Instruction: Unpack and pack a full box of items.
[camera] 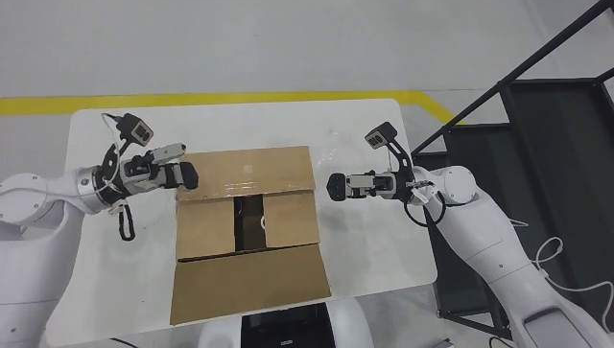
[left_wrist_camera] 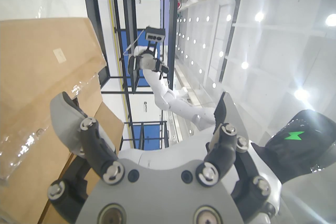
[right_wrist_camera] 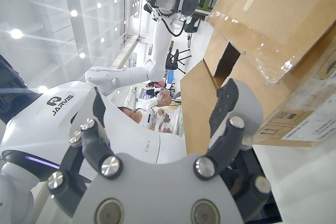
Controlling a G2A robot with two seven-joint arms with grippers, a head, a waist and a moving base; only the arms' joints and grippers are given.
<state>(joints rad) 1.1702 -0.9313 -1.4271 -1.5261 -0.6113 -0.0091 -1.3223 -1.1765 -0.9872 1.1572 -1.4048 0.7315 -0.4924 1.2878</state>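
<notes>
White table (camera: 115, 271), box (camera: 288, 219) contents hidden beneath flaps (camera: 247, 281); left gripper (camera: 187, 174), right gripper (camera: 334, 186) both released.

Bright, even overhead light on the white surface (camera: 288, 123), dark shadow inside the cardboard box (camera: 206, 228), ceiling lamps (left_wrist_camera: 259, 16) flaring into starbursts in both wrist views, glare on the box's clear tape (right_wrist_camera: 274, 72), fisheye bending at the edges.

A pale grey floor (camera: 288, 22) is crossed by a yellow line (camera: 192, 103) just beyond the white table (camera: 269, 127). A black metal rack (camera: 561, 127) stands beside the table. Overhead, a white gridded ceiling (left_wrist_camera: 275, 51) carries rows of round lights (left_wrist_camera: 259, 16). A black office chair (right_wrist_camera: 176, 58) stands farther back.
</notes>
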